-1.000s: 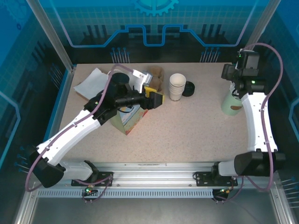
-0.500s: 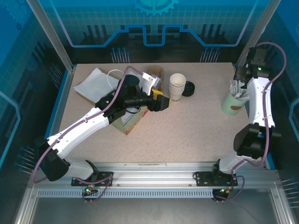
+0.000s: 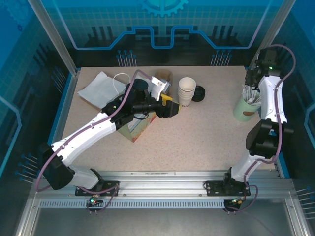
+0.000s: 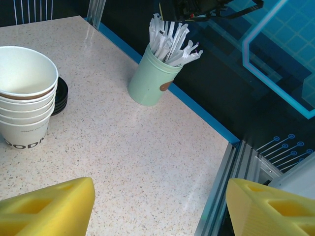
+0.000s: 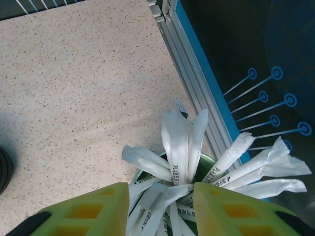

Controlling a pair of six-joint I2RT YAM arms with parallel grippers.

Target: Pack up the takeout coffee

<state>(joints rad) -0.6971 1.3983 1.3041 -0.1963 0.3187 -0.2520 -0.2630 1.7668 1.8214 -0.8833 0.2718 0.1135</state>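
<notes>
The takeout coffee is hidden from me. My left gripper (image 3: 168, 106) hovers open just left of the stack of white cups (image 3: 186, 91); in the left wrist view its yellow fingers (image 4: 47, 209) stand wide apart over bare table, nothing between them (image 4: 160, 209). My right gripper (image 3: 251, 82) hangs over the pale green cup (image 3: 243, 111) of paper-wrapped straws (image 5: 178, 147). Its fingers (image 5: 86, 214) are partly closed in, still apart, with several wrappers lying between them (image 5: 160, 211); no clamp shows.
A small stack of black lids (image 3: 199, 93) lies beside the white cups (image 4: 24, 93). A brown cardboard piece (image 3: 165, 76) sits behind my left gripper. A teal box (image 3: 136, 129) lies under the left arm and white paper (image 3: 96, 87) at far left. The table's blue edge (image 4: 197, 110) runs behind the green cup (image 4: 147, 81).
The right arm has come down lower above the straw cup, and its fingers have narrowed around the wrappers. The left gripper shifted slightly right toward the white cups, staying open.
</notes>
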